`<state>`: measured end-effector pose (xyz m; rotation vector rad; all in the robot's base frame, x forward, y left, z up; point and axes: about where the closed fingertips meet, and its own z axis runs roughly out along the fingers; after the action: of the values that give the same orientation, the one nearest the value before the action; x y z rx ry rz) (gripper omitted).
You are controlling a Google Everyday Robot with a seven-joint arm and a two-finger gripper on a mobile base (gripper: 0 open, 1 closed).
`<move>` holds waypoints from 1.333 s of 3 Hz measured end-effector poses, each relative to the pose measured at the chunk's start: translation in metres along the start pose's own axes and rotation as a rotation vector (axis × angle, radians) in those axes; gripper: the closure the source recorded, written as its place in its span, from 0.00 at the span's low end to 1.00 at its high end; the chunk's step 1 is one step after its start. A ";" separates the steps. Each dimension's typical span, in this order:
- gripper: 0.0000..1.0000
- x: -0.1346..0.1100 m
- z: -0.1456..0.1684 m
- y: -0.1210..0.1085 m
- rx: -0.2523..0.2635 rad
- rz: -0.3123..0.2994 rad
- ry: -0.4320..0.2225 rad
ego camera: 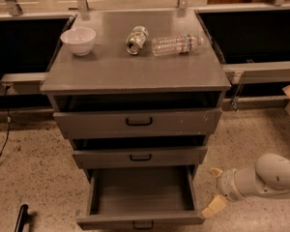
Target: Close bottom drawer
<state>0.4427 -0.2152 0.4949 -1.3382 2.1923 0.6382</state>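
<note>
The bottom drawer (141, 197) of the grey cabinet stands pulled far out, its plain grey inside empty. Its narrow front panel runs along the lower edge of the view, with the small black bar handle (143, 224) at its centre. My gripper (213, 188) comes in from the right on a white arm, low by the floor just right of the drawer's front right corner. Its two tan fingers (211, 208) are spread apart and hold nothing. One finger is beside the drawer's corner, close to touching.
The top drawer (138, 122) and the middle drawer (140, 156) are each slightly open. On the cabinet top (111, 71) are a white bowl (79, 40), a tipped can (136, 39) and a lying plastic bottle (176, 44). A black object (21, 217) lies on the speckled floor at left.
</note>
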 end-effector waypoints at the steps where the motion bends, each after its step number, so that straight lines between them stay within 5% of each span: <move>1: 0.00 0.033 0.047 -0.037 0.045 -0.052 -0.049; 2: 0.00 0.038 0.056 -0.043 0.044 -0.054 -0.061; 3: 0.00 0.027 0.075 -0.058 0.084 -0.128 -0.111; 4: 0.00 0.024 0.118 -0.062 0.067 -0.232 -0.269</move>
<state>0.5085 -0.1842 0.3810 -1.3599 1.7986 0.6107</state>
